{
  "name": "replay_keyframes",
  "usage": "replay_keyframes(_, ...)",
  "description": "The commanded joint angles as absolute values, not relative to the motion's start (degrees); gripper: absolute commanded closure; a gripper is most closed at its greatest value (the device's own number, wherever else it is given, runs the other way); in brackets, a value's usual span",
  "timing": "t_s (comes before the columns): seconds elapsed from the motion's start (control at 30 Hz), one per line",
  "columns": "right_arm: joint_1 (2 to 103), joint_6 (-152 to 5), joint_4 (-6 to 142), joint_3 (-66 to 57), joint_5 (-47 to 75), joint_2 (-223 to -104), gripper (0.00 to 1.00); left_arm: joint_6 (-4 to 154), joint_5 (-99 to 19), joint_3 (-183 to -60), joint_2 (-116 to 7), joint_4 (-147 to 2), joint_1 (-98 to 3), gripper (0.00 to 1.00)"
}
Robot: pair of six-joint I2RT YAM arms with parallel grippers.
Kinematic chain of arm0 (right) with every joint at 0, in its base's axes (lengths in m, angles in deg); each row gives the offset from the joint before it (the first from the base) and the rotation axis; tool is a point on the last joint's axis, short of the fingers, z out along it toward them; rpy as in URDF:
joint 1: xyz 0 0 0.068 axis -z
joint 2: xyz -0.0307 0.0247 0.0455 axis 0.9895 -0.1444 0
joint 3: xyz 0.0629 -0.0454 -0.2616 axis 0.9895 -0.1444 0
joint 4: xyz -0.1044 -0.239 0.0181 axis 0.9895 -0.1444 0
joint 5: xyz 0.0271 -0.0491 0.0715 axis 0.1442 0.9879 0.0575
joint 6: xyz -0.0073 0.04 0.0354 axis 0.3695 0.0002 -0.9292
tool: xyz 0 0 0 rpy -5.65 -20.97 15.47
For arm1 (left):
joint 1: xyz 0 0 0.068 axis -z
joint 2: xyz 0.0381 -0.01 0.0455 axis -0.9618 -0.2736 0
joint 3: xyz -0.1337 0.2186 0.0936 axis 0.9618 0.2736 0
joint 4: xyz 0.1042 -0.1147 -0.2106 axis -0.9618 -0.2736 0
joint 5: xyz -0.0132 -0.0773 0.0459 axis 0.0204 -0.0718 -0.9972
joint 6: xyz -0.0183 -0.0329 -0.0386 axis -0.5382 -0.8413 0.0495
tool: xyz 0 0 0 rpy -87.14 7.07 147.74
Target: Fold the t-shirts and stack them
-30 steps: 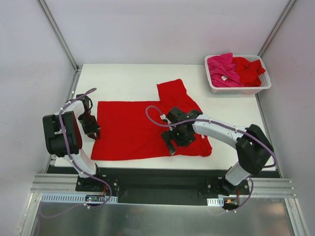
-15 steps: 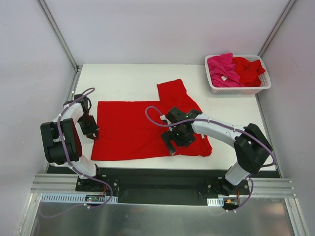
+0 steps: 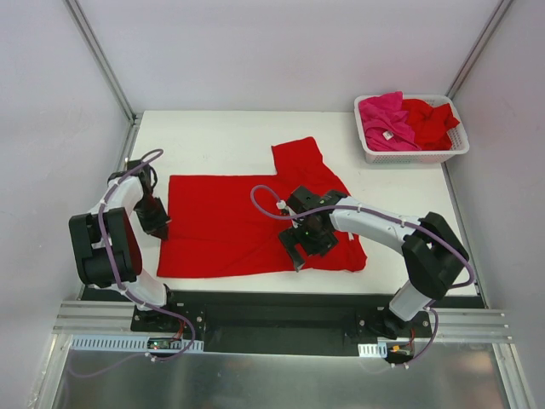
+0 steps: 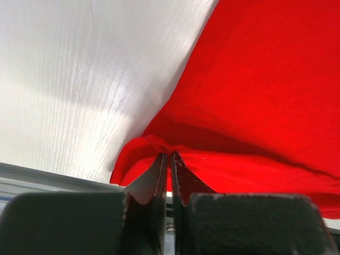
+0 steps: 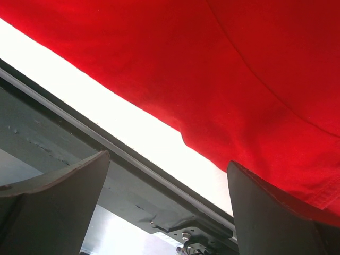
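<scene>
Red cloth was all the left jaws had: they were pressed shut on a thin ridge of the spread t-shirt point(image 3: 230, 230), at its edge farthest from the basket point(image 3: 456, 152). The right jaws stood wide open with nothing between them, low over the shirt's near edge at the end closer to the basket. The t-shirt lay flat on the bench point(image 3: 221, 136), well apart from the basket, to its left and nearer the front. Its long axis ran across the bench. The hem end seemed to point away from the basket and the neck end toward it, with one sleeve point(image 3: 298, 153) sticking out on the far side. The pinch looked shallow, so a quick lift could pull the cloth free or take up only one layer. Held at one spot alone, the shirt would likely drag askew and wrinkle. The right jaws sat close to the bench's front edge and might close on nothing. More t-shirts point(image 3: 400, 121) lay bunched in the basket.
</scene>
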State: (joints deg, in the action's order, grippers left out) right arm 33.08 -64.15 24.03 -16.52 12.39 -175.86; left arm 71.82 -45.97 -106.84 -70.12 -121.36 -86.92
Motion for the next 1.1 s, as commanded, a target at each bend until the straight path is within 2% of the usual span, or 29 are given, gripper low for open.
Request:
replay_keyframes(0.0,33.3,-63.3,22.9,-14.9,11.9,-176.2,0.04,70.7,-47.1,-111.5,-67.2,-124.6,-86.4,0.99)
replay_keyframes(0.4,33.4,-63.7,22.9,-14.5,12.4,-177.4,0.04,70.7,-48.1,-117.4,-67.0,-127.7,-86.2,0.99)
replay_keyframes(0.67,33.5,-63.7,25.8,-13.6,19.4,-178.5,0.04,70.8,-48.1,-117.4,-68.4,-128.0,-86.2,0.99)
replay_keyframes(1.07,38.5,-64.6,24.5,-9.5,20.4,-185.0,0.04,70.9,-48.1,-123.1,-69.0,-129.5,-86.2,0.99)
